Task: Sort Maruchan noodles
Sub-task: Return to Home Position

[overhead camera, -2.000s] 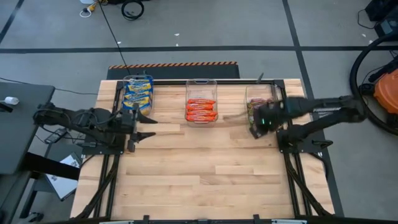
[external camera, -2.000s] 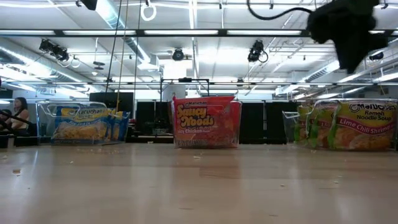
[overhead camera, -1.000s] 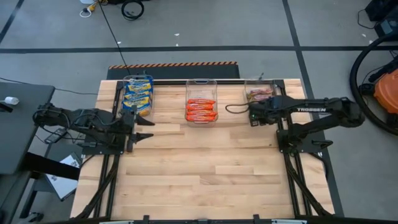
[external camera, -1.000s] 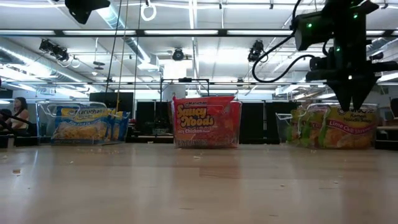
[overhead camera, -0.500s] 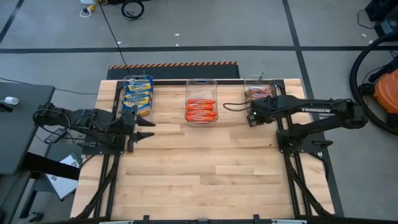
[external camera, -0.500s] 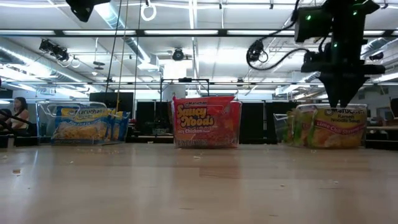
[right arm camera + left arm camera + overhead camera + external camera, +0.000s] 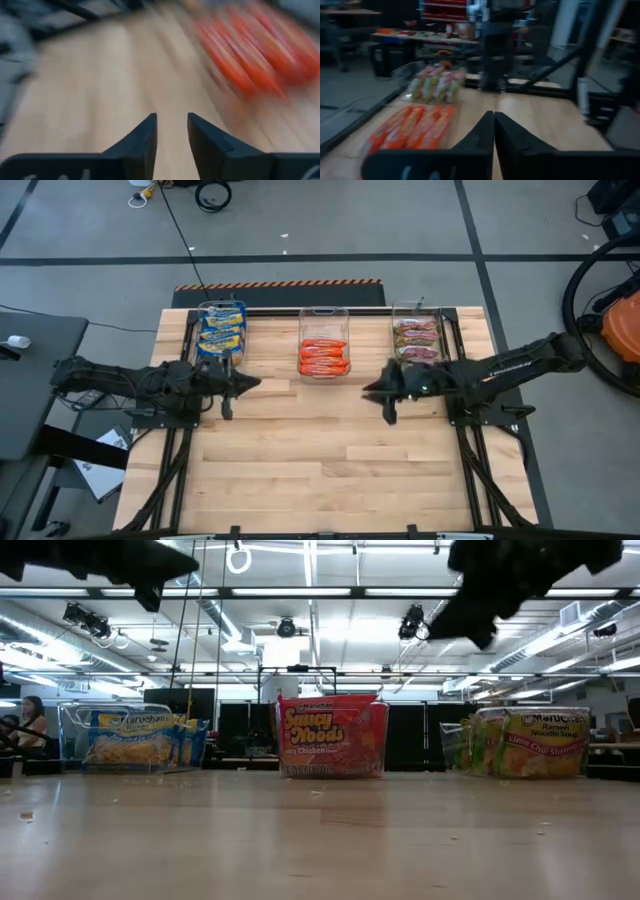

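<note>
3 bins [image 7: 324,311] on the table [image 7: 320,470] hold yellow-blue packets [image 7: 222,330], orange-red packets [image 7: 324,357] and green packets [image 7: 417,338]. Left jaws clenched, empty; right jaws slightly released, empty.

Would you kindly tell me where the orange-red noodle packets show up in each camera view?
High view: orange-red noodle packets in the middle clear bin, at the far edge of the wooden table.
Low view: picture centre.
Left wrist view: nearer the camera than the green-and-pink packets.
Right wrist view: blurred orange streaks.
Shared landmark: the wooden table beneath them.
</note>
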